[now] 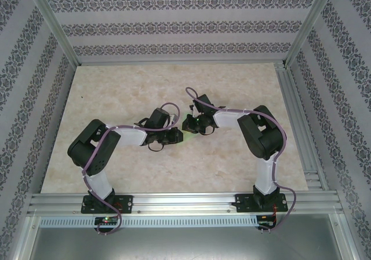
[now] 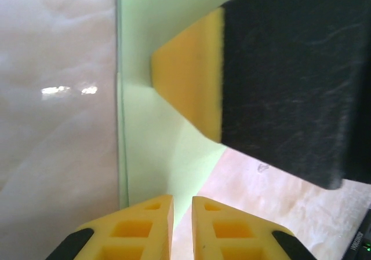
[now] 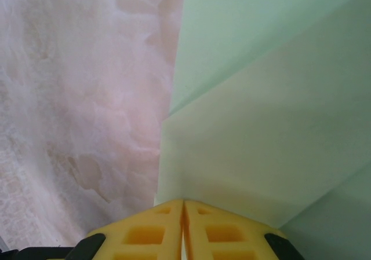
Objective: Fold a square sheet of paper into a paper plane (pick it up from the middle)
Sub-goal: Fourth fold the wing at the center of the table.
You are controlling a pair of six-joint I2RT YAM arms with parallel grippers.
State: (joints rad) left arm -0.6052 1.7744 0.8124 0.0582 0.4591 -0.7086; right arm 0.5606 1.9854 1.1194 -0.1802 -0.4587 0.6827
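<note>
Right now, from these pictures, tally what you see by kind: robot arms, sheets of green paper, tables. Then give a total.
Robot arms: 2, left arm and right arm
Green paper sheet: 1
Table: 1
Total: 4

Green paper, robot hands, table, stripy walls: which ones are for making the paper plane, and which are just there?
For the job:
- paper, already partly folded
- left gripper
- right gripper

Just there:
- table
- walls
- metal frame
</note>
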